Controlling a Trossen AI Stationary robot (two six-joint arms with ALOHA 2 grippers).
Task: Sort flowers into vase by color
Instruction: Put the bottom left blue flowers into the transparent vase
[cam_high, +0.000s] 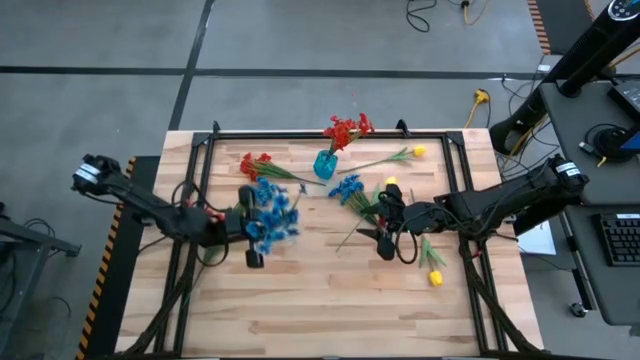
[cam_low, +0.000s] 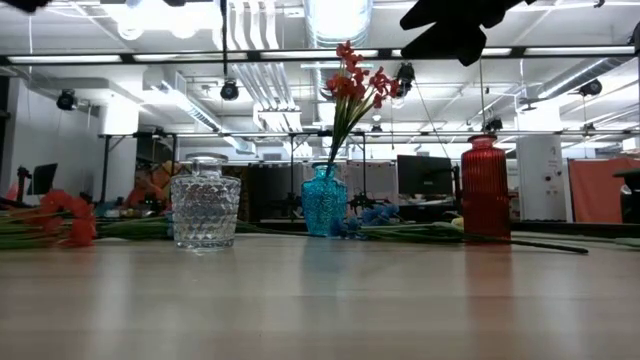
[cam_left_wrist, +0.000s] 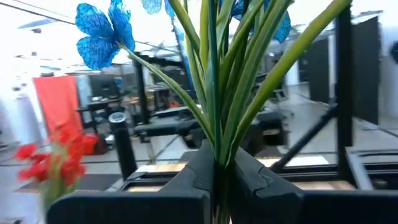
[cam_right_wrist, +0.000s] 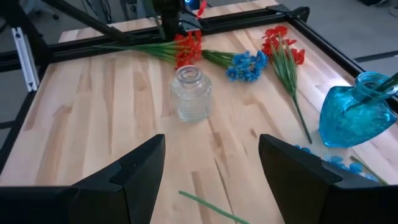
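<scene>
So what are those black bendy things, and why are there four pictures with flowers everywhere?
The black bendy things are two robot arms at a wooden table. Each ends in two fingers for grabbing.

One picture looks straight down from above. One sits low at table height. The other two come from little cameras on each arm's wrist.

The left gripper is shut on a bunch of blue flowers; you can see the green stalks pinched between its fingers. The right gripper is open and holds nothing.

On the table stand a blue vase with red flowers in it, a clear glass vase and a red vase. More red flowers, blue flowers and yellow flowers lie loose on the wood.
</scene>
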